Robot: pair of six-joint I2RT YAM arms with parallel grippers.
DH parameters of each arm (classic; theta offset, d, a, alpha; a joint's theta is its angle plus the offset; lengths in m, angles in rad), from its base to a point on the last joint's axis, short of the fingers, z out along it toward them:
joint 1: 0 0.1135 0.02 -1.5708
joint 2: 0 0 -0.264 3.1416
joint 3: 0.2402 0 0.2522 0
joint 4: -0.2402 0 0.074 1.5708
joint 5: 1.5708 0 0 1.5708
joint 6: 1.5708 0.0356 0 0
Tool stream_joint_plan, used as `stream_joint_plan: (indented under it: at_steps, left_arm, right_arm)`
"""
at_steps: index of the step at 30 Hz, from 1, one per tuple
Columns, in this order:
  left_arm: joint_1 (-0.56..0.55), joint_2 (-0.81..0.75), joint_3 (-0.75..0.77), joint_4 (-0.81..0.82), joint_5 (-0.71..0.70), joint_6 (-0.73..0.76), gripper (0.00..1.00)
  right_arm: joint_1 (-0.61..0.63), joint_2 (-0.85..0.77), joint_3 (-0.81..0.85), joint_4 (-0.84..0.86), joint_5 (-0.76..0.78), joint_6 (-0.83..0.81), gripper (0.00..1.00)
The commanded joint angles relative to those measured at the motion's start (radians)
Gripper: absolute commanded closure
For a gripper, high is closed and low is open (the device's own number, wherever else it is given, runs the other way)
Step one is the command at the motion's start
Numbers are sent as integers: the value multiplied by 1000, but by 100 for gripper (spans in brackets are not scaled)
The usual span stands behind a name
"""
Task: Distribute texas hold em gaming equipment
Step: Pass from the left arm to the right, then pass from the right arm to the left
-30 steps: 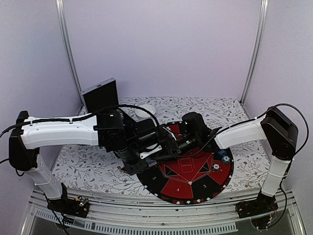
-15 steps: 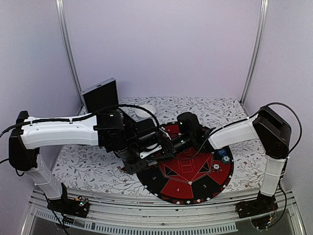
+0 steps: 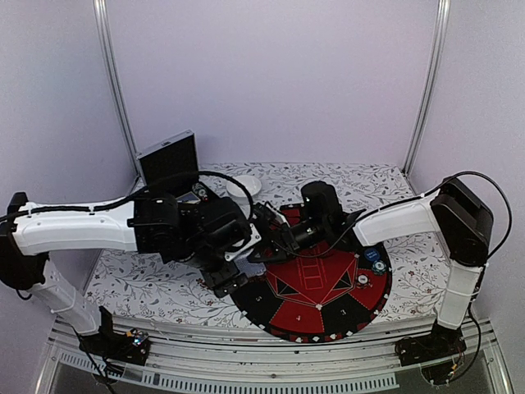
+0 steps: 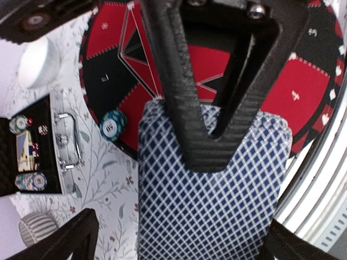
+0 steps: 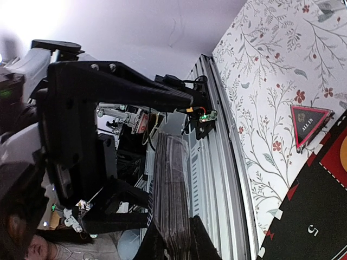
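**Playing cards pass from left gripper to right gripper**

The handover looks done. A second ago the left gripper had the cards while the right one was still closing in. Now the left jaws have sprung wide and stand clear on either side of the stack, and the right fingers have closed on it. In the top view the left arm has also drawn back toward its own side. The cards hang in the air between the two wrists, over the left rim of the felt mat, carried by the right gripper alone as far as I can judge. That should free the right arm to start dealing over the mat (a guess from how the arms lie).

The left wrist camera shows the blue-and-white lattice backs face-on, with one black finger of the right gripper pressed across them. It also catches a stack of poker chips at the mat's edge, and more chips lying in the open silver case on the flowered cloth. The right wrist camera shows what that view cannot: the cards edge-on, a thick squared block pinched between its two fingers. From above, the cards are hidden among the wrists. Only that view shows what looks like the blue button disc, on the mat's right side.
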Motion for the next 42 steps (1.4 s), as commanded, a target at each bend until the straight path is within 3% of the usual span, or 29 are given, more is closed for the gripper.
stream_joint_plan:
  at_steps: [1,6,10,18,29,38,42]
  left_arm:
    - [8,-223,-189,415,-62,69,2]
    - [18,-510,-497,911,49,189,2]
    - [24,-655,-724,1185,148,270,2]
    - [34,-632,-776,1238,151,356,2]
    - [114,-615,-847,1321,374,339,2]
    - [116,-546,-857,1388,421,341,2]
    - [117,-543,-863,1427,349,349,3]
  right_arm:
    - [-2,-95,8,3,-74,-15,98]
    - [-2,-143,4,-4,-71,5,98]
    - [-2,-171,7,-14,-56,11,98]
    - [17,-172,26,-31,-39,17,98]
    - [21,-182,41,-48,-20,16,98]
    - [23,-179,49,-54,-12,15,98]
    - [23,-176,53,-56,-11,14,98]
